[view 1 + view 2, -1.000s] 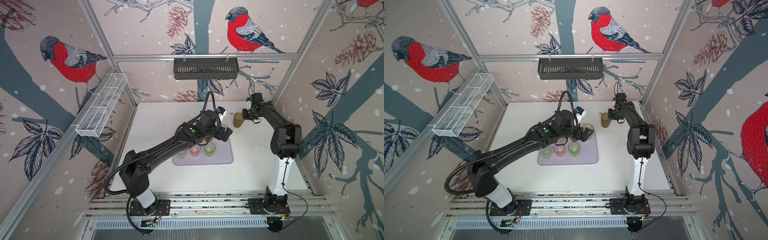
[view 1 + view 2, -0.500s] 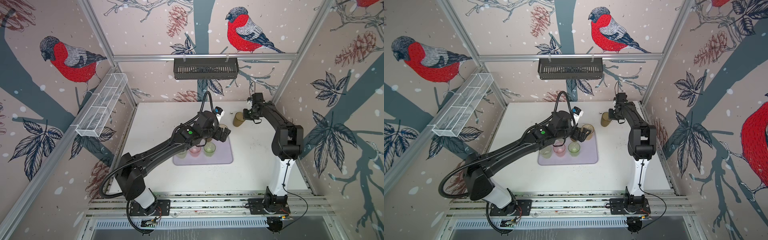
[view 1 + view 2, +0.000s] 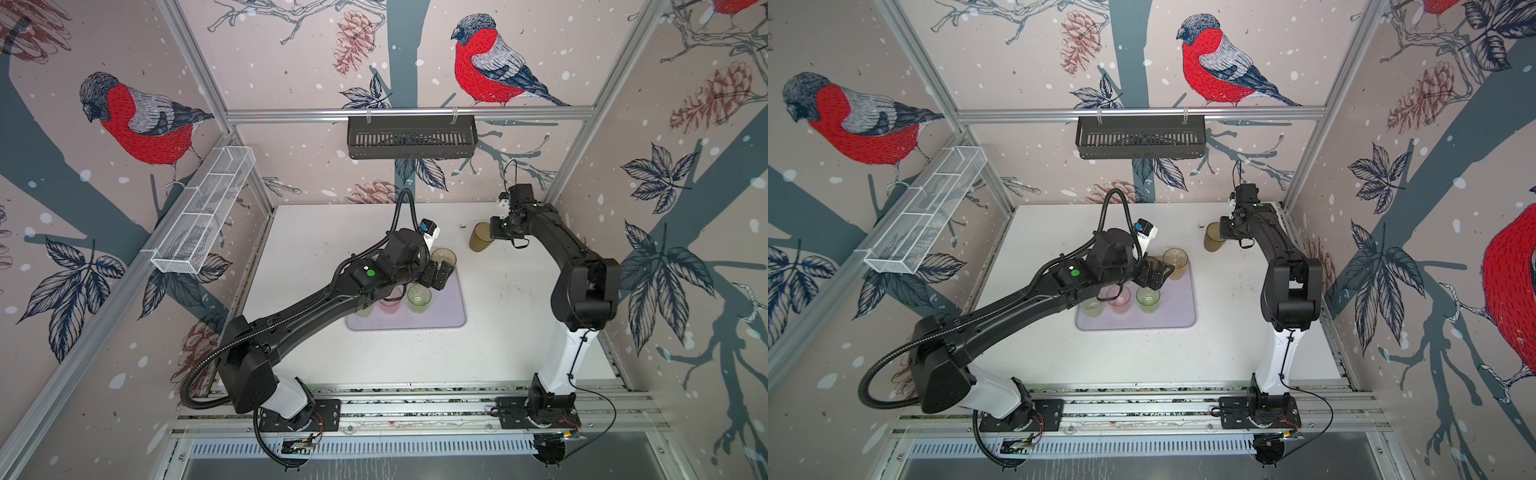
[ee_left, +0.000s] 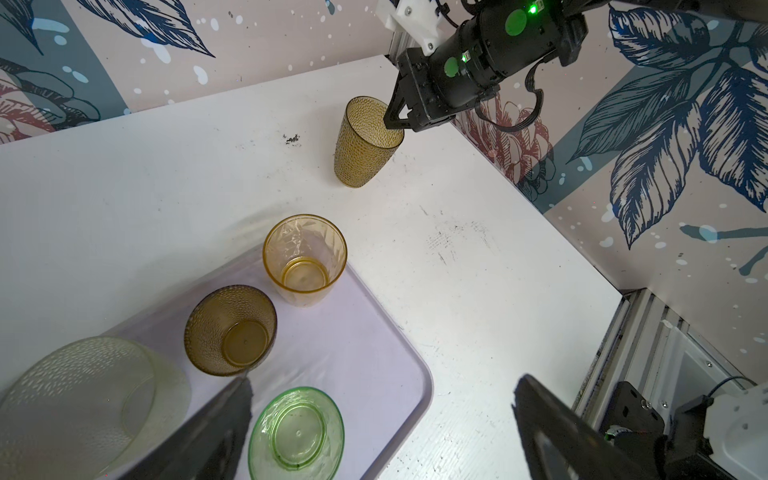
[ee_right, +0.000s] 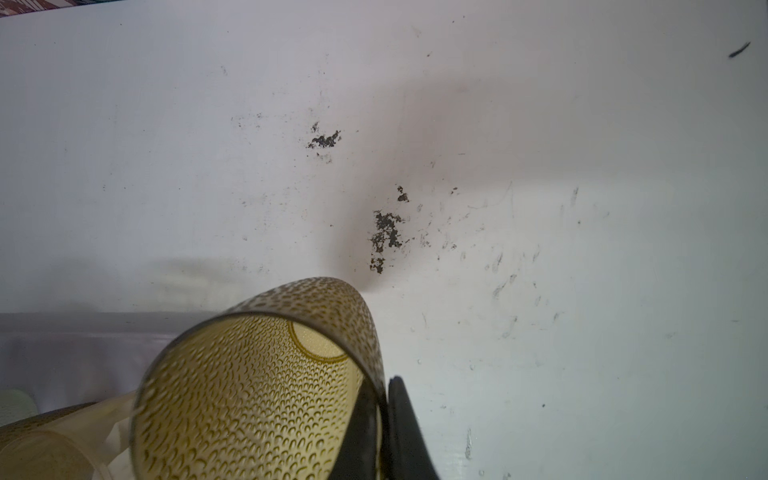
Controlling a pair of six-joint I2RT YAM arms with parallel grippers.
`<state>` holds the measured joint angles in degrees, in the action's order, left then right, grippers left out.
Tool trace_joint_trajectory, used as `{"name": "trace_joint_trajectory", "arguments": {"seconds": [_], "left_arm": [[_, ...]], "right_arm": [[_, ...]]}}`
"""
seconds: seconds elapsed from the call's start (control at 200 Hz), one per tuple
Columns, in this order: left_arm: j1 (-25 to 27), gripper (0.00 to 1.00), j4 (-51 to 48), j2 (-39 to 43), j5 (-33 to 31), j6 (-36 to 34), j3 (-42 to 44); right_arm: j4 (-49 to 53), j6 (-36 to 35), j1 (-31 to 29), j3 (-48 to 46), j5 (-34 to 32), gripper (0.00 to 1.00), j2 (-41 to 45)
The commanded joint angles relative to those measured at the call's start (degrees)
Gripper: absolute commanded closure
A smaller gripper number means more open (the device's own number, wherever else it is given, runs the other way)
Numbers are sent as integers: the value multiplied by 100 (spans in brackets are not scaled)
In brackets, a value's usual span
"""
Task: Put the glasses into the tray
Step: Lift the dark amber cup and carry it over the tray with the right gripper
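Observation:
The lavender tray [image 3: 444,311] [image 3: 1177,307] [image 4: 353,353] lies mid-table. Upright in it stand several glasses: amber [image 3: 443,257] [image 4: 305,259], dark brown [image 4: 230,330], green [image 3: 419,297] [image 4: 297,432], pink [image 3: 1119,298] and pale frosted [image 3: 1092,305] [image 4: 83,399]. My left gripper [image 3: 438,274] [image 3: 1156,276] [image 4: 382,386] hovers open above the tray's far right part, holding nothing. An olive dimpled glass [image 3: 480,237] [image 3: 1212,237] [image 4: 361,145] [image 5: 249,395] is tilted at the back right of the table. My right gripper [image 3: 492,232] [image 3: 1223,232] [image 4: 392,120] [image 5: 384,415] is shut on its rim, one finger inside and one outside.
A black slotted basket [image 3: 411,137] hangs on the back wall. A white wire mesh basket [image 3: 203,216] hangs on the left wall. The right wall and its corner post [image 3: 552,195] stand close behind my right gripper. Dark scuffs [image 5: 386,232] mark the white table.
My left gripper has drifted slightly left and nearer over the tray, still open. My right gripper has risen a little, lifting and tilting the olive glass.

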<state>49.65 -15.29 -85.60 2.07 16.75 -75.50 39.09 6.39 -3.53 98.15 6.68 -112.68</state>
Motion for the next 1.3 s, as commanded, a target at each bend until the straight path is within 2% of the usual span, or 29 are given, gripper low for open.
{"name": "trace_joint_trajectory", "arguments": {"seconds": [0.0, 0.265, 0.82, 1.296], "left_arm": [[7, 2, 178, 118, -127, 78, 78], [8, 3, 46, 438, -303, 100, 340], [1, 3, 260, 773, -125, 276, 966], [-8, 2, 278, 887, -145, 327, 1124]], "right_arm": [[201, -119, 1, -86, -113, 92, 209], [320, -86, -75, -552, -192, 92, 830], [579, 146, -563, -1470, -435, 92, 1895], [828, 431, -1200, -1665, -585, 92, 2200]]}}
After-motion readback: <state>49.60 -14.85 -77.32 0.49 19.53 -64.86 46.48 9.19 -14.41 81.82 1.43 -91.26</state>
